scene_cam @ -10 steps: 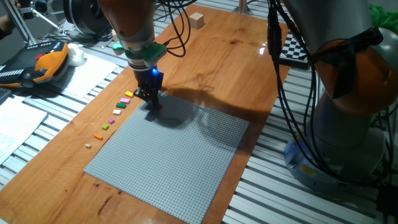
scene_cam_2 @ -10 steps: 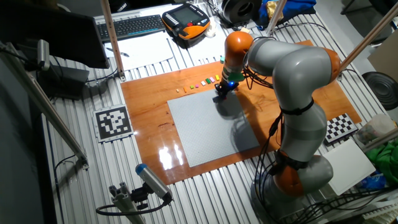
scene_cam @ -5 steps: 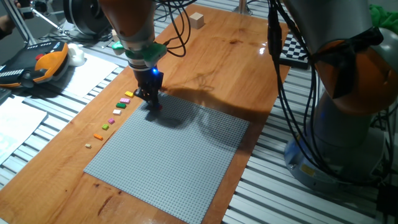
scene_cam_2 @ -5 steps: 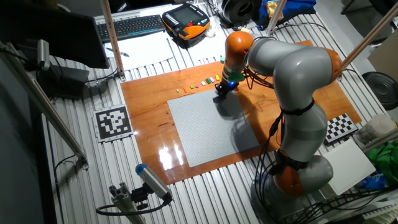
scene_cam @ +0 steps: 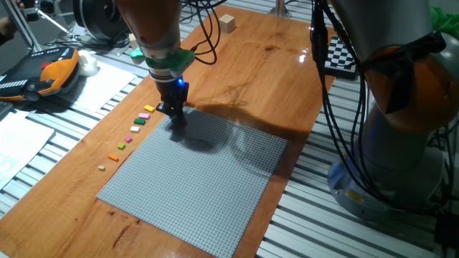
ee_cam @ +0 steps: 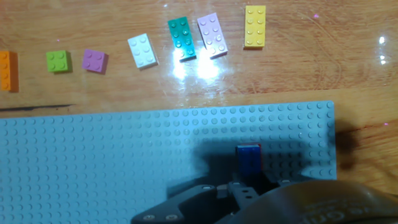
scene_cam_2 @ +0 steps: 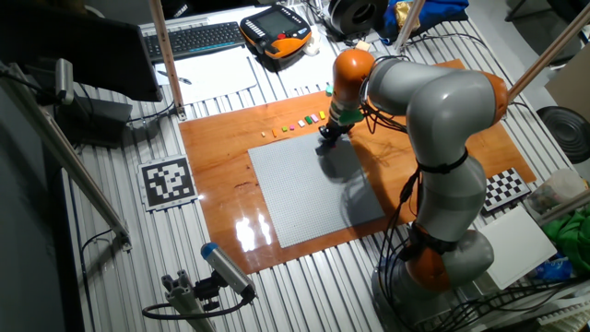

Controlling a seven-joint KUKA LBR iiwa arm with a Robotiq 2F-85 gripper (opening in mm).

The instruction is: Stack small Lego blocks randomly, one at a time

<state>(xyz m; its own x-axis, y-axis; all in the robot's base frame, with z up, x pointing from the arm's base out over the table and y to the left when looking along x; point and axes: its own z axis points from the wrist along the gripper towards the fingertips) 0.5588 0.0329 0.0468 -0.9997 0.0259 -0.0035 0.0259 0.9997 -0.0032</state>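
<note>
Plainly, a studded grey baseplate (ee_cam: 124, 137) carries a blue brick (ee_cam: 248, 158); the gripper (ee_cam: 239, 186) sits just above it, opening impossible to judge.

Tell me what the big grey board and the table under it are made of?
The grey baseplate looks like matte moulded plastic: even rows of studs. The table looks like varnished wood: orange-brown grain with shiny glare spots.

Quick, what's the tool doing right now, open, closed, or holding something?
Tool: down at the grey baseplate, right at a blue Lego block; whether it is open or gripping the block cannot be told.
</note>
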